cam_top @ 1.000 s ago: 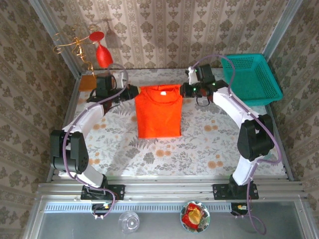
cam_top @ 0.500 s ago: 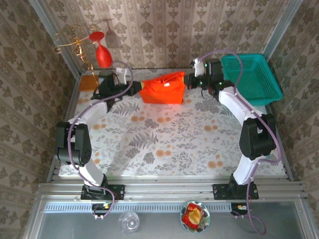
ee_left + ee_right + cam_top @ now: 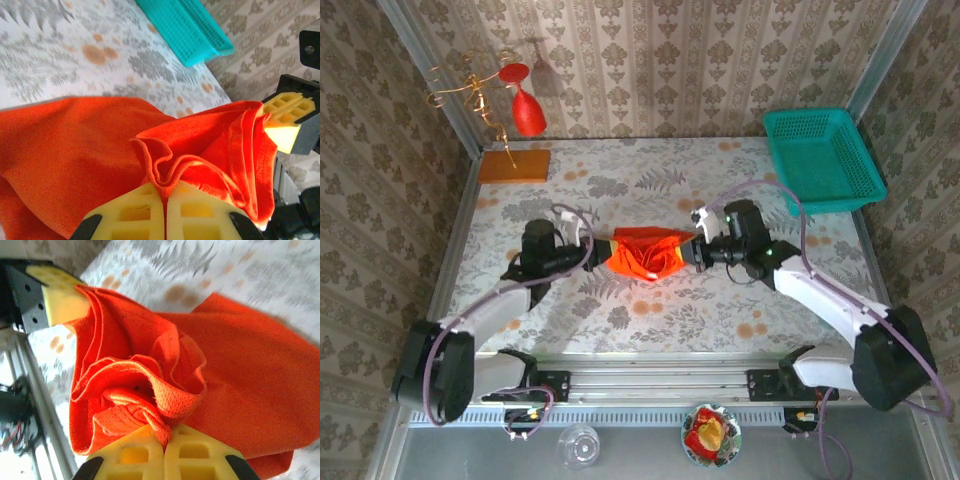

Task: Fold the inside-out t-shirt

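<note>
Both clamped tight on bunched cloth: left gripper and right gripper, at opposite ends of the t-shirt. Slung between them over the middle of the table (sagging, creased). Held so, likely, to carry one edge across and lay the fold flat.

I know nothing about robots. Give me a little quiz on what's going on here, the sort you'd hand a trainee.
1. What colour is the plastic basket in the far right corner of the table?
2. True or false: the orange-red t-shirt lies flat inside that basket.
3. What grips the t-shirt? A) the left gripper alone B) the right gripper alone C) both grippers
Key: 1 teal; 2 false, it is bunched between the grippers; 3 C.
</note>
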`<state>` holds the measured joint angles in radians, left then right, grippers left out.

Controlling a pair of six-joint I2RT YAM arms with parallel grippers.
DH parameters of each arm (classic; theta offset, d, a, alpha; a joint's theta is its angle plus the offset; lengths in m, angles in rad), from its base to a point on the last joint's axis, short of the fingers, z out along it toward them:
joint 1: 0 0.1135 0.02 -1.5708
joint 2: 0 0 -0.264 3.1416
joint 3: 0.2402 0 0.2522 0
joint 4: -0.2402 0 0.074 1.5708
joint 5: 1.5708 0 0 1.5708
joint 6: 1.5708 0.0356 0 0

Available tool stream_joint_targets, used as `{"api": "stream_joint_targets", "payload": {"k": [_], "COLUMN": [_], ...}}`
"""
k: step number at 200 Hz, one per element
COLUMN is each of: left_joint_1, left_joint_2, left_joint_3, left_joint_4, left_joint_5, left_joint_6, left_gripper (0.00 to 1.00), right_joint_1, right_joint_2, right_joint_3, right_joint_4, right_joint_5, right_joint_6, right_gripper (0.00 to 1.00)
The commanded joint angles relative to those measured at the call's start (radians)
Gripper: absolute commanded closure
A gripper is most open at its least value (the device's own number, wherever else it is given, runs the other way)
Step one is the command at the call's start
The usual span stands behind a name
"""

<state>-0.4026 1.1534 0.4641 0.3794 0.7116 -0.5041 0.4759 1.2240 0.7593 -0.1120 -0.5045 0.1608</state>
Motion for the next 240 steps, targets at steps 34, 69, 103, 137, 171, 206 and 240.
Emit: {"api": "stream_joint_targets", "payload": {"k": [34, 69, 103, 137, 171, 206, 240], "left_joint_1": [-0.115, -0.116, -0.088, 0.002, 0.061, 0.085, 0.104], "left_joint_2": [-0.276, -0.333, -0.212, 0.027, 0.290, 0.575, 0.783], "left_joint_3": [-0.177, -0.127, 0.033, 0.201, 0.364, 0.571, 0.722], "left_joint_4": [-0.169, -0.279, -0.339, -0.358, -0.363, -0.384, -0.414], "left_joint_5": [-0.203, -0.229, -0.225, -0.099, 0.034, 0.128, 0.132], "left_joint_6": [-0.063, -0.015, 0.061, 0.100, 0.113, 0.110, 0.087], "left_gripper": [1.00, 1.00, 1.00, 1.00, 1.00, 1.00, 1.00], "right_joint_1": [0.112, 0.115, 0.100, 0.002, -0.088, -0.132, -0.157], "right_joint_2": [-0.151, -0.181, -0.125, 0.022, 0.244, 0.437, 0.581], "right_joint_3": [-0.211, -0.192, -0.067, 0.059, 0.186, 0.278, 0.346], "right_joint_4": [-0.074, -0.091, -0.115, -0.142, -0.182, -0.175, -0.161], "right_joint_5": [0.077, 0.093, 0.168, 0.147, 0.078, 0.069, 0.078], "right_joint_6": [0.111, 0.109, 0.088, 0.135, 0.199, 0.257, 0.279], "right_gripper": [1.00, 1.00, 1.00, 1.00, 1.00, 1.00, 1.00]}}
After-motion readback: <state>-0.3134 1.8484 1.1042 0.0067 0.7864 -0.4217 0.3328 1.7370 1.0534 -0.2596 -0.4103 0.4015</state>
